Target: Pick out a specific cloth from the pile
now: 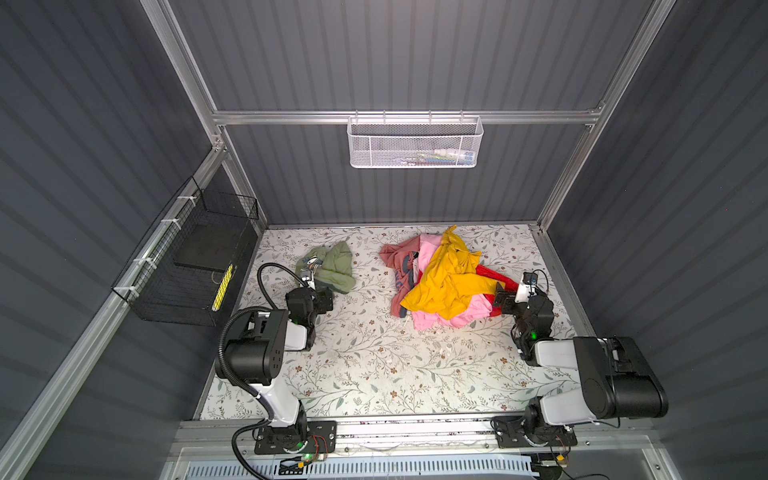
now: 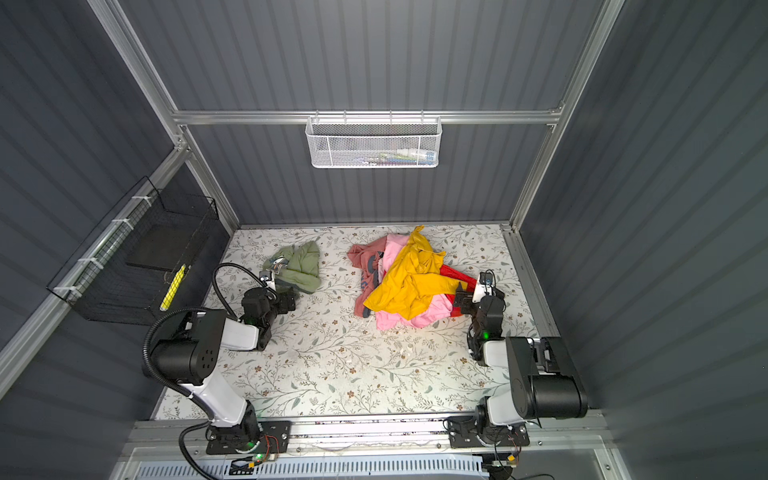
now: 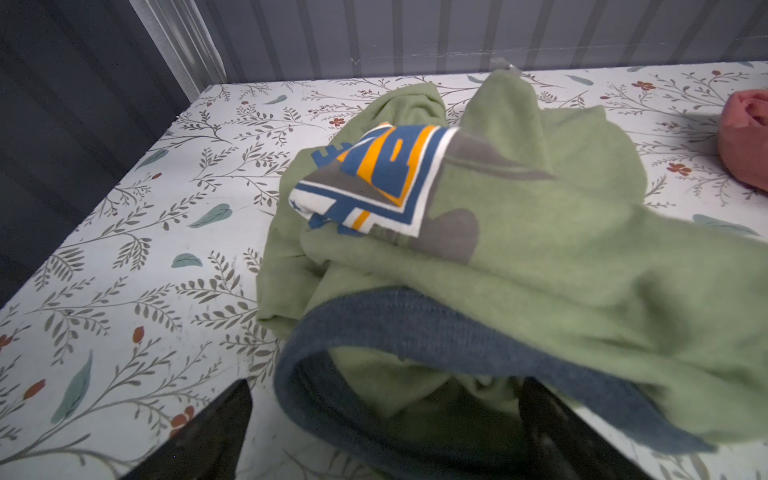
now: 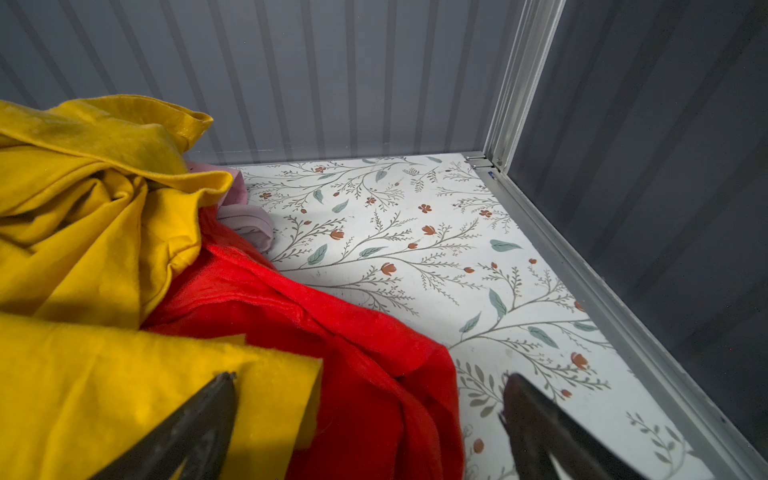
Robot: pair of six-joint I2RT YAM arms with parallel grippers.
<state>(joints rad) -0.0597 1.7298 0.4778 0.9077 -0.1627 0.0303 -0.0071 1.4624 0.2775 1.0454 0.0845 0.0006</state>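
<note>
The cloth, olive green with a dark grey hem and a blue-orange print, lies crumpled on its own at the back left of the table, apart from the pile. My left gripper is open just in front of it, and the grey hem lies between the spread fingers. The pile of yellow, pink, red and dusty-rose garments sits at the back centre-right. My right gripper is open at the pile's right edge, straddling the red garment and a yellow sleeve.
A floral-patterned table fills the cell floor. A black wire basket hangs on the left wall and a white mesh basket on the back wall. An aluminium frame rail bounds the table close to the right gripper.
</note>
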